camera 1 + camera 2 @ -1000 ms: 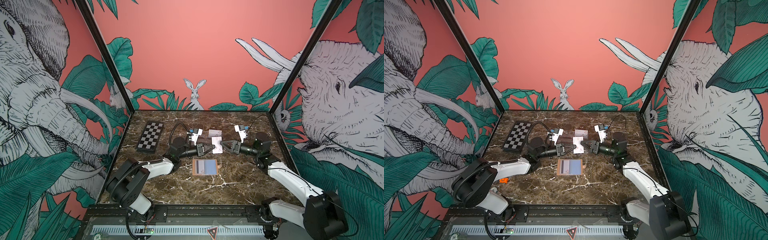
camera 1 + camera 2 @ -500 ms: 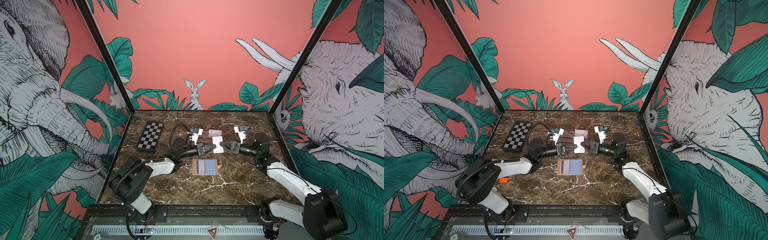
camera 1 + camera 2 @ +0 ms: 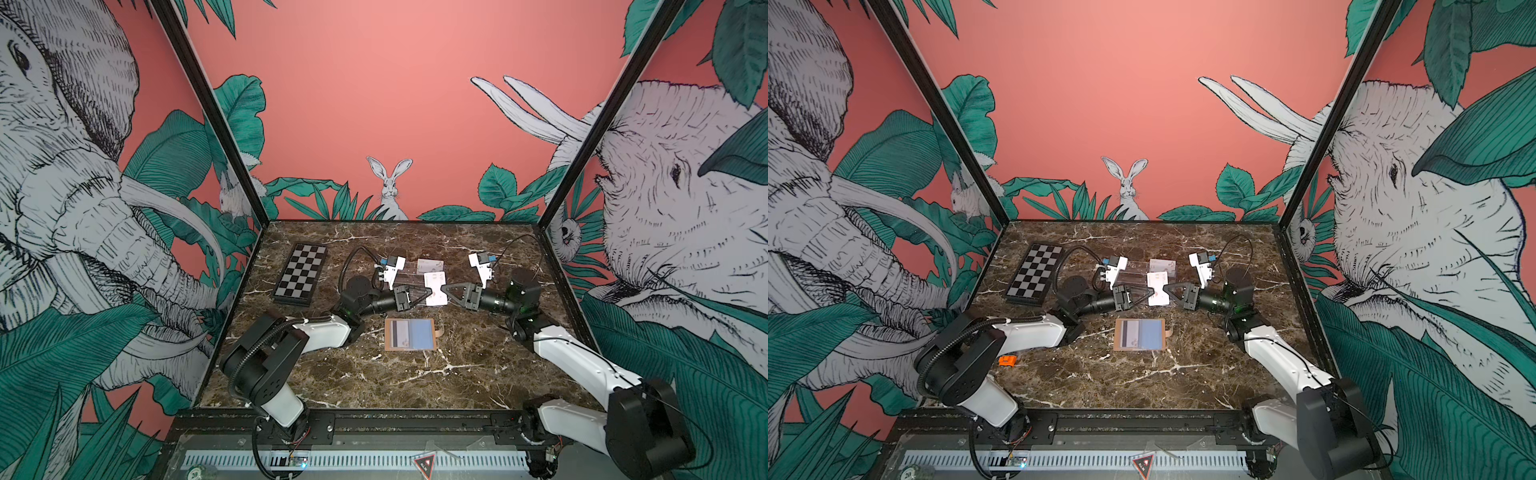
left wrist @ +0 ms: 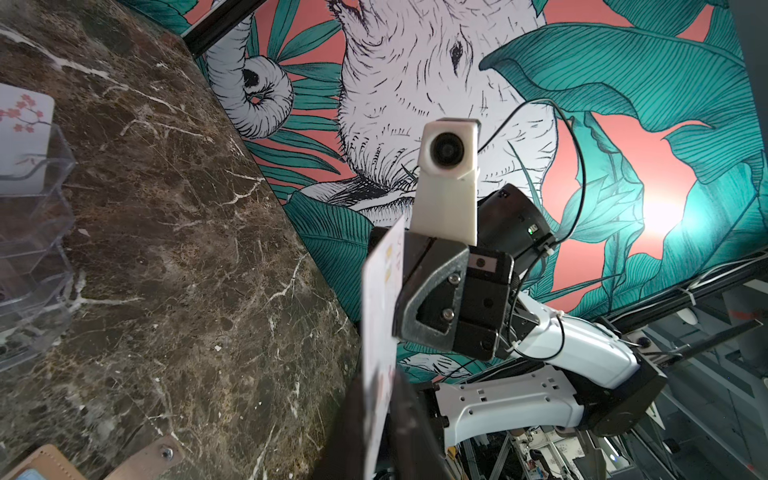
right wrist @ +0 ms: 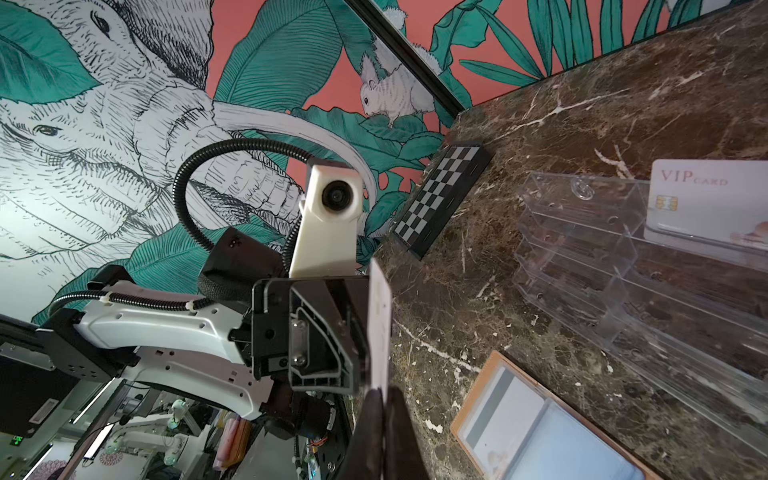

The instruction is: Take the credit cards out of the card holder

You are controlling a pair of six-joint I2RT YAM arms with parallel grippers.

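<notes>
Credit card [image 3: 435, 280] is hanging between both arms, long axis crossing their line; right gripper [image 3: 444, 287] is clamping one side, while left gripper [image 3: 428, 291] is flanking the other, grip unclear.

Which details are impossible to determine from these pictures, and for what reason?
- Left tool: its grip on the white plastic card is unclear; the left wrist view blurs its fingers.
- Tan leather-like card holder: number of cards inside; stacked ones would hide in both top views, and both wrist views crop it.
- Held card's print: too small in both top views, nearly edge-on in both wrist views.
</notes>
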